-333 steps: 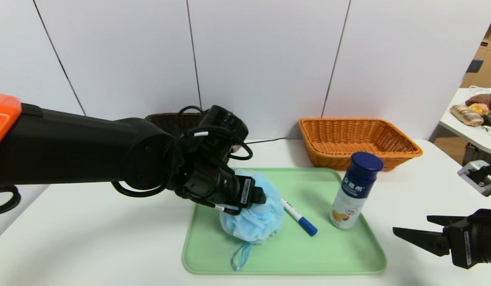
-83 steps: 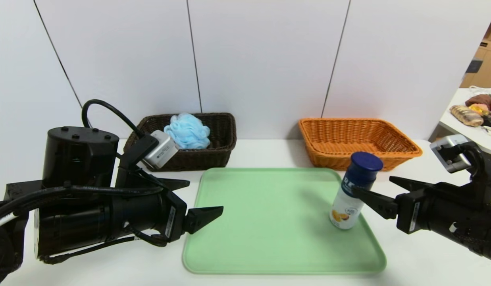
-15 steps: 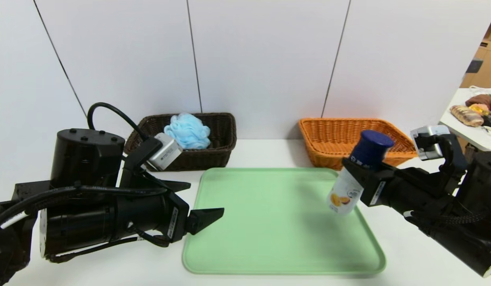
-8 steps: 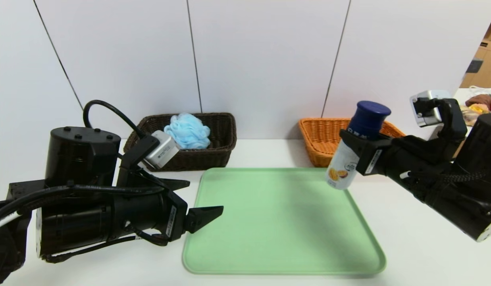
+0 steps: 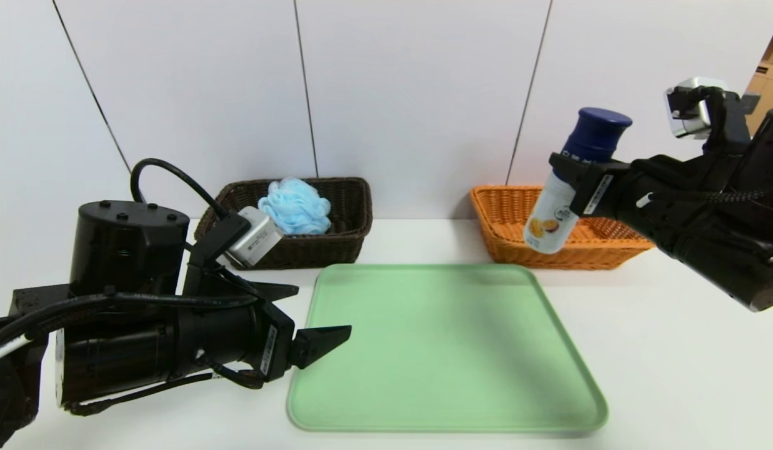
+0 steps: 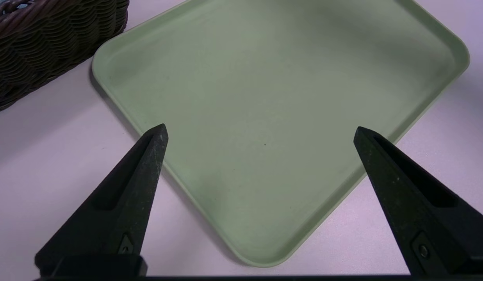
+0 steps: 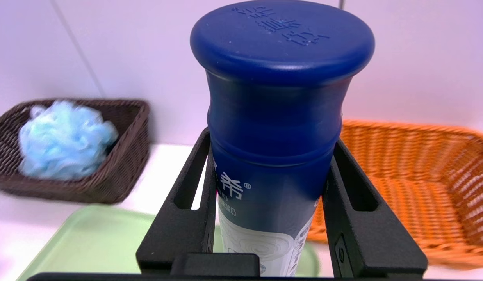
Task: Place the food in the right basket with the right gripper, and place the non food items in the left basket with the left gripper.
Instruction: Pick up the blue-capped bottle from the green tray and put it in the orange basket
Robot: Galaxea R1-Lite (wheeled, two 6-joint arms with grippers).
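The food, a white bottle [image 5: 556, 209] with a dark blue cap, hangs tilted in the air in front of the orange right basket [image 5: 611, 253]. My right gripper [image 5: 570, 172] is shut on its blue upper label; the right wrist view shows both fingers pressed against the bottle [image 7: 272, 117]. The light-blue bath sponge [image 5: 295, 206] lies in the dark brown left basket [image 5: 336, 244]. My left gripper [image 5: 324, 309] is open and holds nothing, low over the near left corner of the green tray [image 5: 448, 350].
The green tray [image 6: 264, 78] lies bare in the middle of the white table, between and in front of the two baskets. The dark basket [image 6: 50, 43] stands close beyond the left gripper [image 6: 260, 128]. A white panelled wall runs right behind both baskets.
My right gripper has lifted the bottle off the tray and carried it up and back toward the orange basket. The left arm has moved up and aside.
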